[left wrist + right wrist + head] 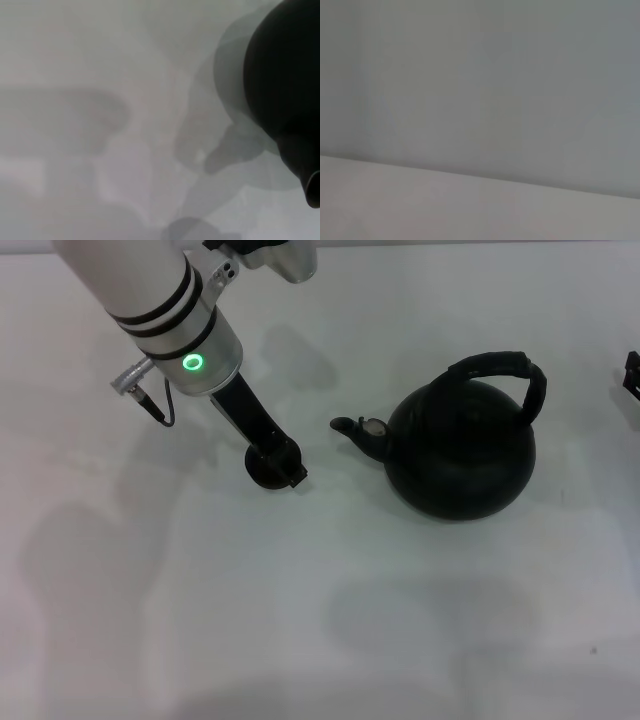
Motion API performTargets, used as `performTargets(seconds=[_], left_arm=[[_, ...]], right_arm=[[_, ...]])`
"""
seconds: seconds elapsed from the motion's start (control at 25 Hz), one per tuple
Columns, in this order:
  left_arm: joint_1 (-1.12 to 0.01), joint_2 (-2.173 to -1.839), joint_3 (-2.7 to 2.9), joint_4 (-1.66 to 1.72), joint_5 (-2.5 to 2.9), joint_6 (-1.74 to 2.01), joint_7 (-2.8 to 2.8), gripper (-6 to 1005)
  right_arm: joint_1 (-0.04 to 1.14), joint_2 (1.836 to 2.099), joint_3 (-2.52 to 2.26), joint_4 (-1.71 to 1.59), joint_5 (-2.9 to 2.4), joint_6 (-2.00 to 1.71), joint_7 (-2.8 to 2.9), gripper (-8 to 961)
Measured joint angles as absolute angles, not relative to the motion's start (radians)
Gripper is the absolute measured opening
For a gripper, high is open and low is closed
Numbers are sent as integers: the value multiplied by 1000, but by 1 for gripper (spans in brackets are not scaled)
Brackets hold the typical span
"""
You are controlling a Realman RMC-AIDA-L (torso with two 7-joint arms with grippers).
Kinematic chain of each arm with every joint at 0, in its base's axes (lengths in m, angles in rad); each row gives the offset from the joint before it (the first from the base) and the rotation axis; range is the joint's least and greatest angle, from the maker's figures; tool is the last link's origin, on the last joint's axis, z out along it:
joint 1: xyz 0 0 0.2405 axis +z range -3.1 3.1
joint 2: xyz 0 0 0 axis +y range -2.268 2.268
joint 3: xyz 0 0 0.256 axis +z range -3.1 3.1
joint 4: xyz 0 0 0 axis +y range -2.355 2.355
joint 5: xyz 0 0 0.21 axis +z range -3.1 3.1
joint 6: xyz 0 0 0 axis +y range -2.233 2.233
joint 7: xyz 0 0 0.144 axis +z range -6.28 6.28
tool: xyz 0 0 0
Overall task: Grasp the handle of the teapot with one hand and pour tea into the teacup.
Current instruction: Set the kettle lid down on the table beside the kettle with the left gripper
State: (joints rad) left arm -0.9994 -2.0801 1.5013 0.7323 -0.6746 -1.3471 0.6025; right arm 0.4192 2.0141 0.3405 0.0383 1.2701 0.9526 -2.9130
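Beside the teapot's [462, 450] spout, left pincer [280, 465] angles down over teacup [264, 467].

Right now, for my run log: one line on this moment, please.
left hand: at teacup | teapot: upright on table, spout toward teacup | handle: ungrasped | right hand: out of view

Teacup [266, 468] mostly hidden under left end effector [283, 462]; finger state unclear.

A bare test bench in a lab is showing here: a plain white tabletop [300, 620] is lying under a white robot arm with a glowing green ring light [192, 363].
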Motion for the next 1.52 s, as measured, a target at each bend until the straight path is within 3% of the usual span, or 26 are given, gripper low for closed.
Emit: performTargets(seconds=[1.52], left_arm=[[-1005,-2082,1580,688,-674,-1288,574,789]], right_arm=[[426,2014,341,38,1270,953,-2913,788]])
